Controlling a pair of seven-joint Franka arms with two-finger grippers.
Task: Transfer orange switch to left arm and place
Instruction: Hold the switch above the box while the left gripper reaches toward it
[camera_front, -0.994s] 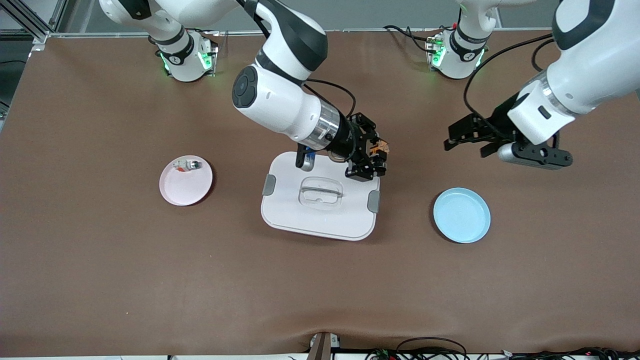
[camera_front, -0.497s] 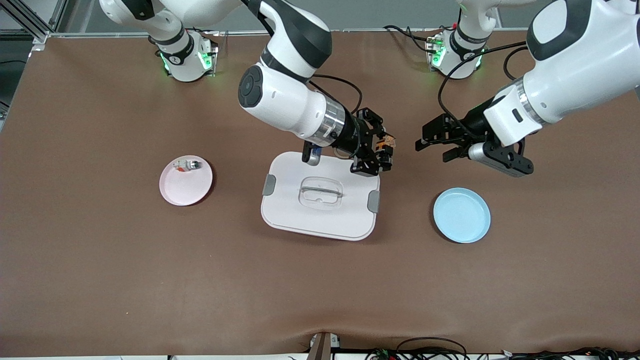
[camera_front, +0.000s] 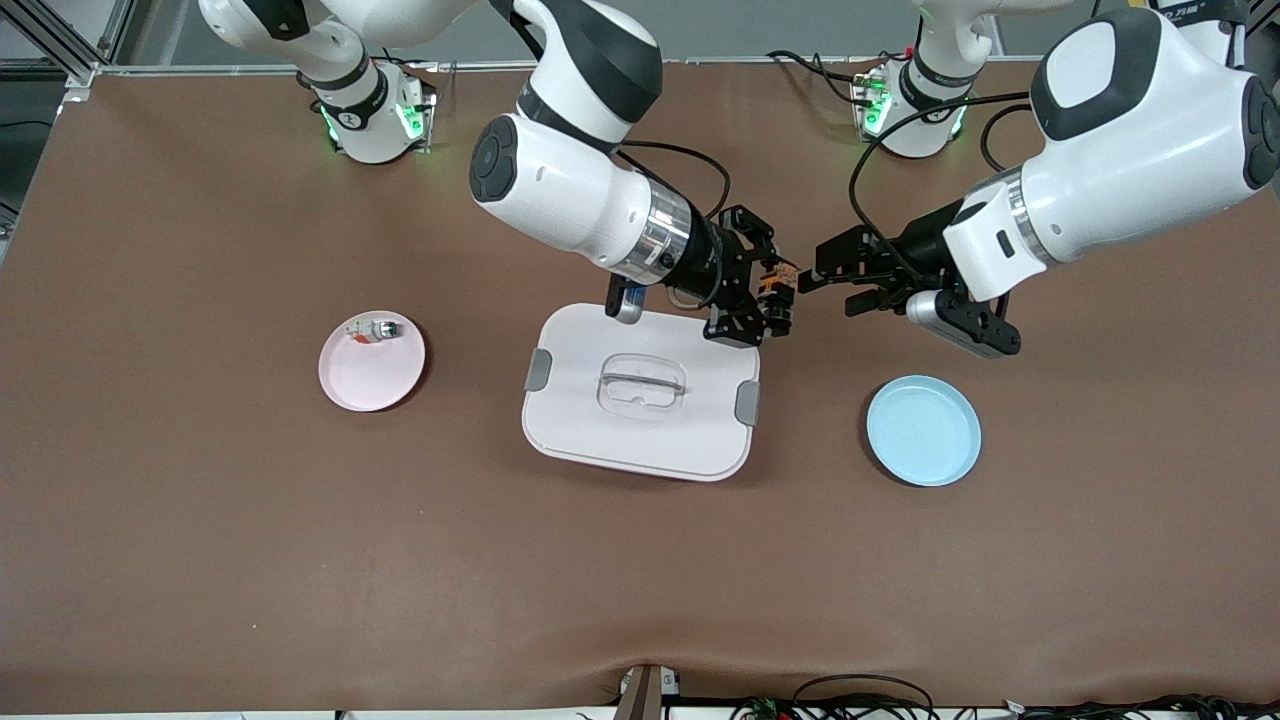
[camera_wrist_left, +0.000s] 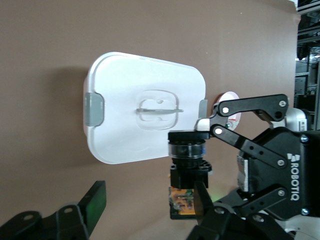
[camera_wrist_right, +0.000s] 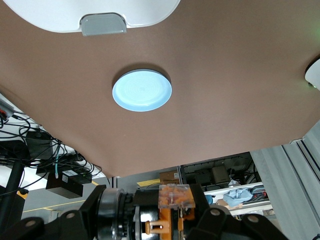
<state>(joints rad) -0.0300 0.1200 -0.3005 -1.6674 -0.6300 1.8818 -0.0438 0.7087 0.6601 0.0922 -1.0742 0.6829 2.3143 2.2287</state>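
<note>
While the right gripper (camera_front: 772, 296) hangs over the box (camera_front: 640, 400) edge, clamped on the orange switch (camera_front: 775, 290), the left gripper (camera_front: 815, 276) meets it there, fingers parted around the switch's tip.

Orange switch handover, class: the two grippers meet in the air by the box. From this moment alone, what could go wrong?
1. The right gripper holds the orange switch above the table beside the box. If it lets go before the left gripper has hold, the switch could fall.
2. Little of the switch shows outside the right gripper, so the left one may knock it or pinch it askew.
3. The right gripper hangs at the box's corner; dipping could strike the lid.
</note>
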